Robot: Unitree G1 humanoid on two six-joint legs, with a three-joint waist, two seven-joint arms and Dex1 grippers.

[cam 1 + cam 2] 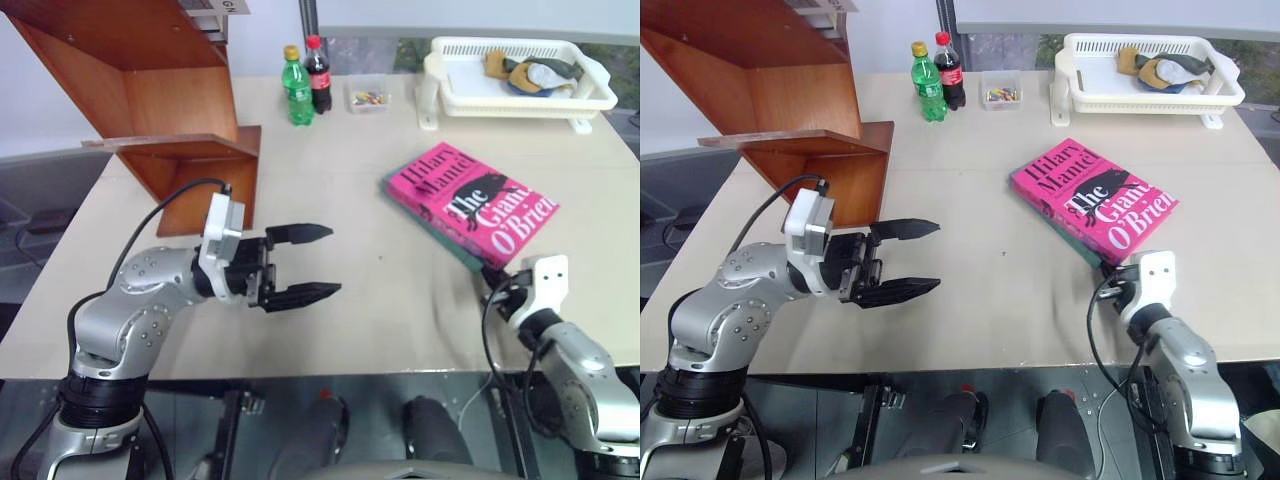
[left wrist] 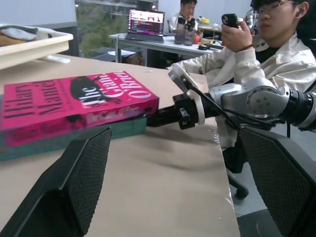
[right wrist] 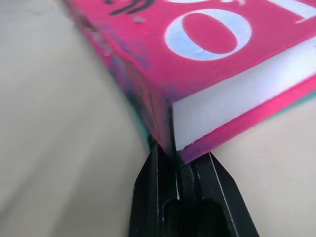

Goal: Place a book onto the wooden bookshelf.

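Low, right arm's shut fingers (image 3: 177, 173) at the book (image 1: 470, 200) corner.

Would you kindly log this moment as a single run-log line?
left claw: open, above table | right claw: shut, tips at pink book corner | book on teal book | bookshelf: book at top

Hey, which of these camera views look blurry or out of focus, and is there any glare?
Right wrist view: the pink book is soft and blurred close up, the shut right gripper meeting its corner. Left wrist view: near fingers are soft. Left eye view: sharp, mild sheen on the wooden bookshelf.
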